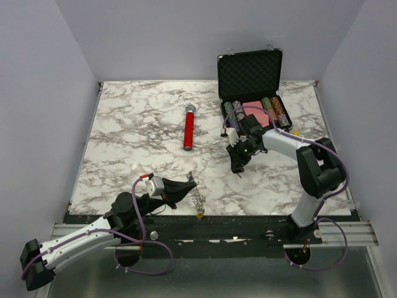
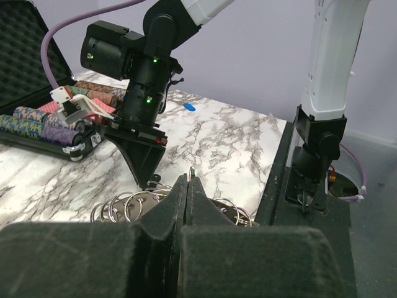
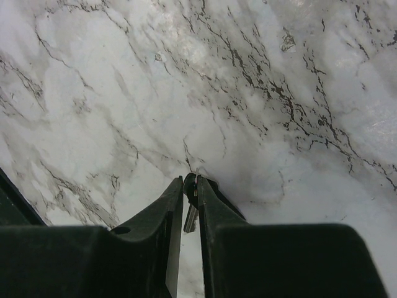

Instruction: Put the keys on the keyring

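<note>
The bench (image 1: pixel 142 124) in front of me is white marble with grey veins, edged in black along my side. A red-handled microphone (image 1: pixel 188 128) lies near the middle, pointing away from me. At the far right corner an open black case (image 1: pixel 251 74) sits with its lid upright and rolls of poker chips (image 1: pixel 273 108) inside. Close to the near edge my left gripper holds the keyring (image 1: pixel 196 196) with its yellow tag (image 1: pixel 200 215) above the bench.
</note>
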Tool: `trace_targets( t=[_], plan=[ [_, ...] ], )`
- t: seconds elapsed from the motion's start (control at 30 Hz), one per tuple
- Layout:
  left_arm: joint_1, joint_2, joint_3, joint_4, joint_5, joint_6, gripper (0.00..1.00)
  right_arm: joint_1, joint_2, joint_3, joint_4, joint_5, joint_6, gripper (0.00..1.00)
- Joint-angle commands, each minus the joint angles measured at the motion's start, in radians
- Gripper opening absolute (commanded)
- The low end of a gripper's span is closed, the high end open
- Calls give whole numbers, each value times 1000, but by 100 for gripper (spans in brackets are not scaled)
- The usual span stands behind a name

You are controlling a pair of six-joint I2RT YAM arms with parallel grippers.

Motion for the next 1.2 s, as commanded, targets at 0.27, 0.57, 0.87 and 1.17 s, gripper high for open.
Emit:
trace_targets(
  t=[0.27, 0.57, 0.87, 1.17],
  plan=[
    [4, -3, -33, 44, -20, 10, 0, 12, 25, 23, -14, 26, -1, 22],
    [4, -3, -33, 44, -20, 10, 0, 14, 28, 24, -19, 26, -6, 14],
    [4, -3, -33, 44, -22, 8, 0, 14, 38, 26, -17, 32, 0, 0],
    [4, -12, -31, 39, -22, 11, 0, 14, -2, 29, -15, -9, -10, 0]
  ],
)
